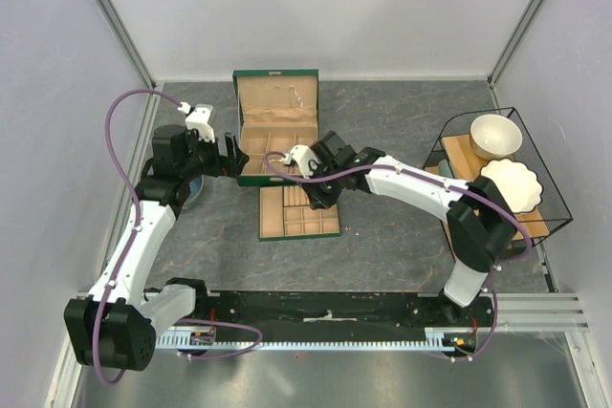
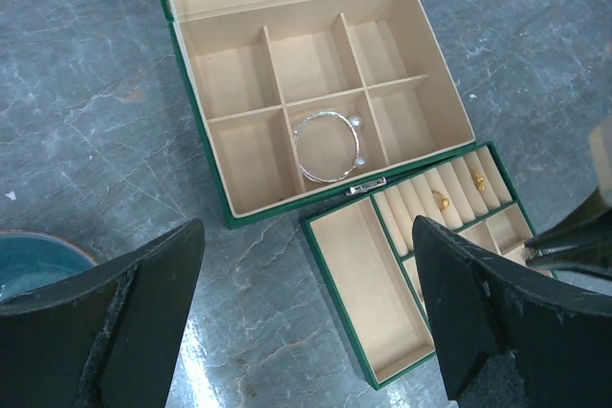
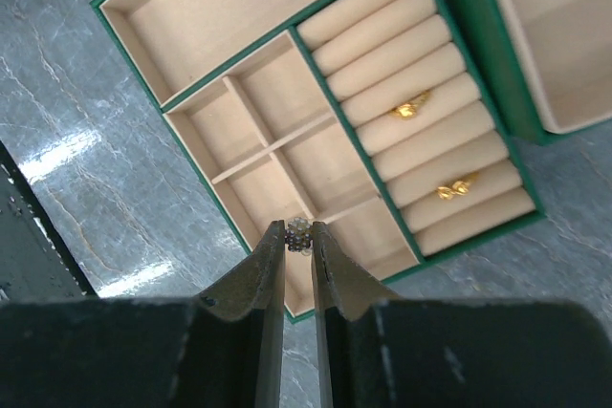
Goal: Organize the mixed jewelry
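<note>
A green jewelry box stands open, and its tan compartmented tray lies in front of it. A thin silver bangle lies in the box's front middle compartment. Two gold pieces sit in the tray's ring rolls. They also show in the left wrist view. My right gripper is shut on a tiny beaded cluster earring, held above the tray's small compartments. My left gripper is open and empty, hovering over the table left of the tray.
A blue bowl sits on the table under my left arm. At the right, a black wire rack holds a white bowl and a scalloped white plate. White walls close in the table.
</note>
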You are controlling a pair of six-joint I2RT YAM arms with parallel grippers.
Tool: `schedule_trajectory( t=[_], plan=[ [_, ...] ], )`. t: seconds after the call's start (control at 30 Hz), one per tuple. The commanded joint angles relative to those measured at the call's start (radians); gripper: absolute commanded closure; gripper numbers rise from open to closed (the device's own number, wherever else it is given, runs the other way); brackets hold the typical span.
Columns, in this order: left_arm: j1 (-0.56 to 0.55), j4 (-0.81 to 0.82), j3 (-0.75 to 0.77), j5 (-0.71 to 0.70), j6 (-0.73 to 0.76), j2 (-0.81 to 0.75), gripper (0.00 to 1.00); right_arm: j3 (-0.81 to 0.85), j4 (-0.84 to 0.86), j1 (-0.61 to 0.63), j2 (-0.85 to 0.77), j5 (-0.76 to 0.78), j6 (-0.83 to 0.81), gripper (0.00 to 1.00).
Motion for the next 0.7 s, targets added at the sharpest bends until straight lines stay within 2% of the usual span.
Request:
schedule_trajectory(
  t=[0.0,0.67],
  plan=[
    [0.012,0.031,0.009,-0.028,-0.031,-0.023,0.04,0.035,0.028,0.026,0.033,-0.009,-0.02,0.8],
    [0.023,0.034,0.007,0.003,-0.025,-0.019,0.04,0.052,0.094,0.038,0.155,0.005,-0.025,0.8]
  ],
)
